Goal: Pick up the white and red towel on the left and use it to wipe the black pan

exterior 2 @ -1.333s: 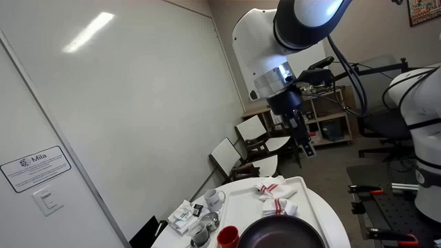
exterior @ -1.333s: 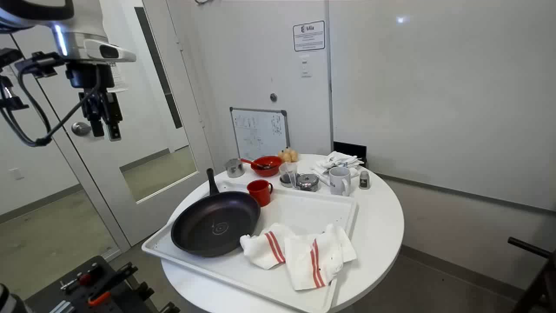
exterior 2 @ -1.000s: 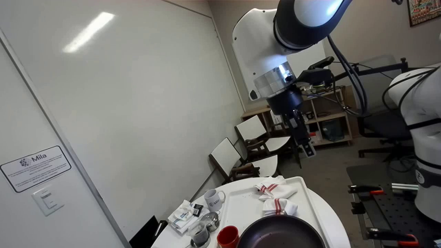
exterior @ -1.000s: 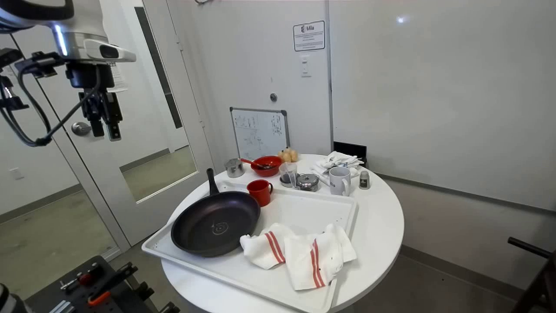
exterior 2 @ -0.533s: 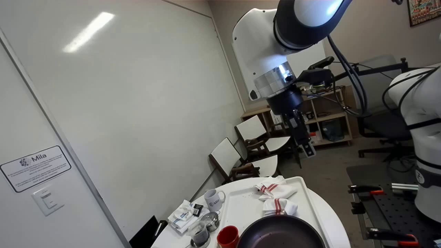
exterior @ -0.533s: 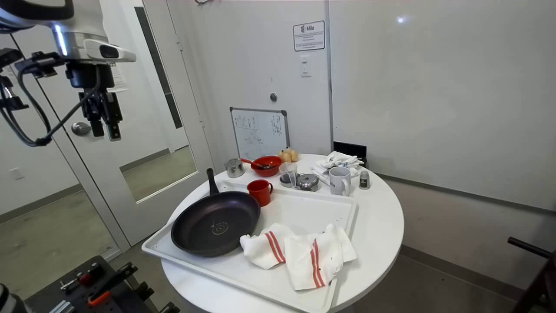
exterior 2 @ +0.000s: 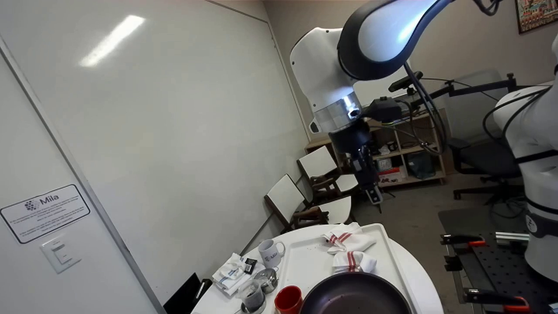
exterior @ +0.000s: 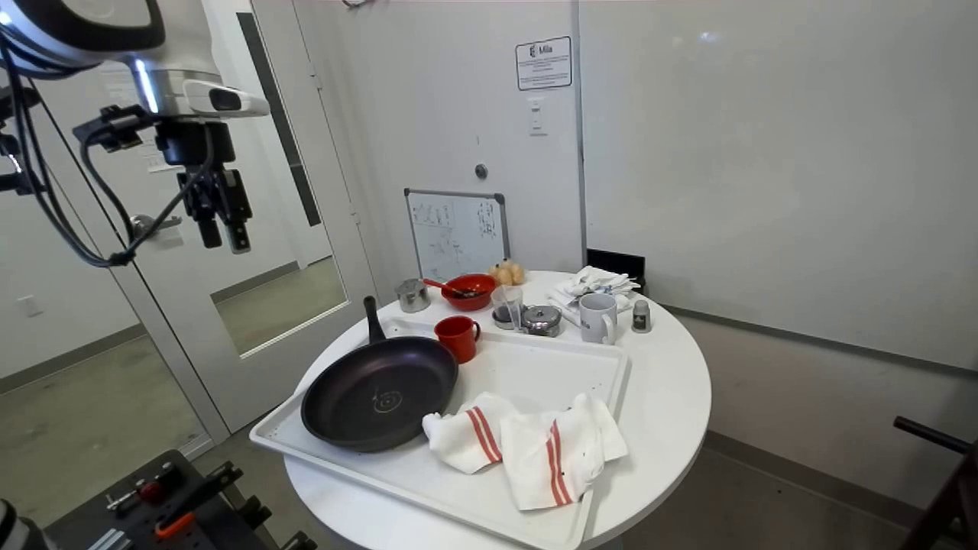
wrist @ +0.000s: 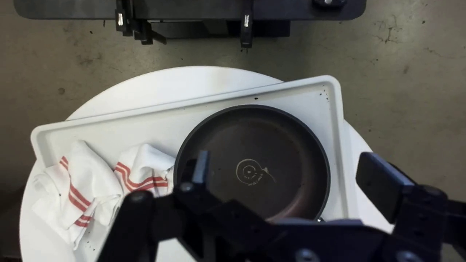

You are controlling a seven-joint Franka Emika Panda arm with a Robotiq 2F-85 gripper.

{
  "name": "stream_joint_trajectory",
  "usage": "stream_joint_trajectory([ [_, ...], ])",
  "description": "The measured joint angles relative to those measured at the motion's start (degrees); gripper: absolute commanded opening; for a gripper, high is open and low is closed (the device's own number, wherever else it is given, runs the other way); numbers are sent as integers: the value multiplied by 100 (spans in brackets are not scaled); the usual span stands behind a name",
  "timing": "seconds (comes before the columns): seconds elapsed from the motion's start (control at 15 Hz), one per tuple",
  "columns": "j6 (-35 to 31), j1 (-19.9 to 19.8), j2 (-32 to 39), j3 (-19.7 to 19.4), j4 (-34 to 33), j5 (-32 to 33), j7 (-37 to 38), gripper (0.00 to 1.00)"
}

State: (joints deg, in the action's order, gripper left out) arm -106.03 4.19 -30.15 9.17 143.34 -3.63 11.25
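Note:
Two white and red towels with bold red stripes lie crumpled side by side on the tray. The smaller towel point(exterior: 454, 439) point(wrist: 145, 160) is beside the black pan point(exterior: 367, 389) point(wrist: 247, 138). In an exterior view it lies left of the larger towel point(exterior: 527, 458) point(wrist: 83, 174); in the wrist view the larger one is leftmost. In the other direction, the pan's handle point(exterior: 374, 321) points toward the back. High in the air, well above the table, my gripper point(exterior: 226, 244) point(exterior 2: 375, 196) point(wrist: 285, 165) stands open and holds nothing. The wrist view has the pan far below, behind the fingers.
A white tray point(exterior: 550, 370) carries the pan, towels and a red mug point(exterior: 456, 338). Behind it on the round table stand a red bowl point(exterior: 472, 292), a lidded metal pot point(exterior: 541, 321), a white mug point(exterior: 597, 317) and folded cloths point(exterior: 592, 286). Clamps point(wrist: 246, 31) stick out from the black bench.
The arm and gripper have shifted: rightward and slightly down in an exterior view, leftward and slightly down from the opposite side. The gripper stays open. Towels and pan have not moved.

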Motion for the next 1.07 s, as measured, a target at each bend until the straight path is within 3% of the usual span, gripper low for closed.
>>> stream_joint_trajectory([
  [0.53,-1606,-748,1329,-741,-218,293,-10,100],
  [0.8,-2496,-866,2040,-1232,-430,-235,-193,100],
  [1.07,-3022,-945,2740,-1464,-654,-555,-262,100],
])
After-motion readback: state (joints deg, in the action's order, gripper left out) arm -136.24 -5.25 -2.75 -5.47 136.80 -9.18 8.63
